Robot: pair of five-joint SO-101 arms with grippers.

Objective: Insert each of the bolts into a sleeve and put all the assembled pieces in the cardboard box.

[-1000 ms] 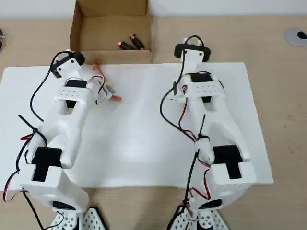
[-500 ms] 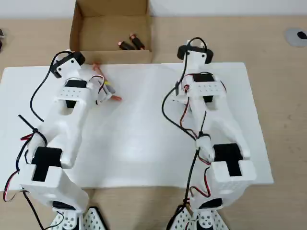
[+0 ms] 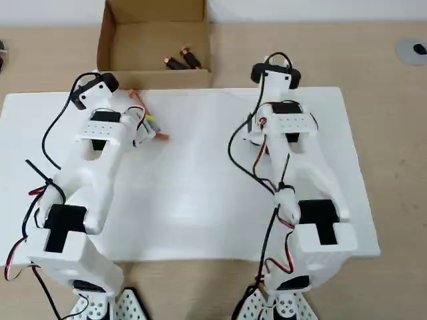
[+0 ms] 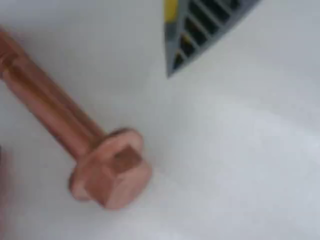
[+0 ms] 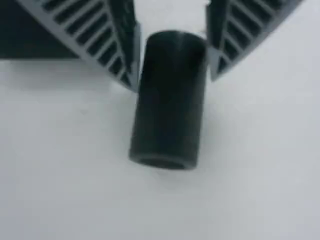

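Between the open jaws of the right hand [image 5: 172, 77], a dark matte cylindrical sleeve [image 5: 169, 115]; left hand [image 3: 147, 128] state indiscernible.

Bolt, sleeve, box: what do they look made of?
The bolt: copper-coloured metal, probably plated, smooth with a soft sheen. The sleeve: matte black, plastic or rubber, no glint; can't say which. The box: plain brown cardboard, dull with folded flaps.

Copper bolt [image 4: 70, 127], black sleeve [image 5: 170, 100], brown cardboard box [image 3: 140, 50]
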